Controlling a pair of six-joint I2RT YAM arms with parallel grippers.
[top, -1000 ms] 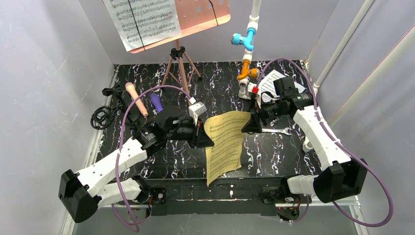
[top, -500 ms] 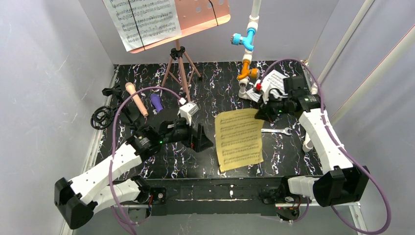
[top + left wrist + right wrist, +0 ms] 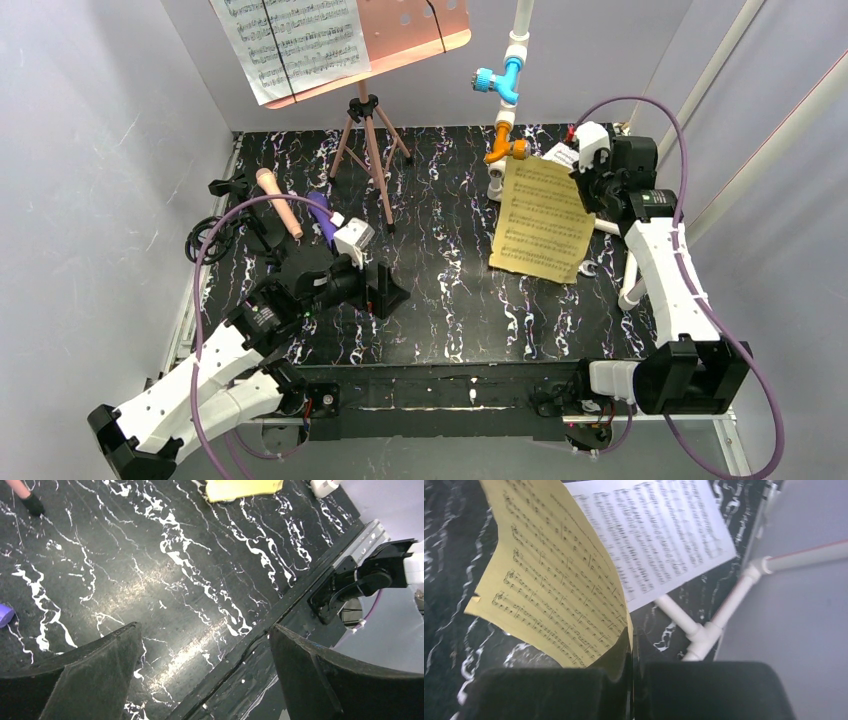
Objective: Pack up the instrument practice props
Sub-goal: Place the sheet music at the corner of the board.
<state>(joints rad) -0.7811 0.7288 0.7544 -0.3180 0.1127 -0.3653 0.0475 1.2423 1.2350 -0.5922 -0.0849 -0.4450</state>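
Marbled black surface (image 3: 450, 290): right hand (image 3: 631, 650) clamps yellow sheet (image 3: 540, 215), upper right, half-hiding white sheet (image 3: 664, 535); left hand (image 3: 204, 630) wide, empty.

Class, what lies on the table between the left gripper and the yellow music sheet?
Nothing: bare marbled tabletop separates left gripper from yellow music sheet, shown in the top view.

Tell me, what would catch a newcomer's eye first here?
A yellow music sheet hangs curled at the far right of the table, pinched in the right arm's shut jaws. At the back, a salmon-pink music rest on a tripod holds a white sheet; the left arm's jaws gape open at front left.
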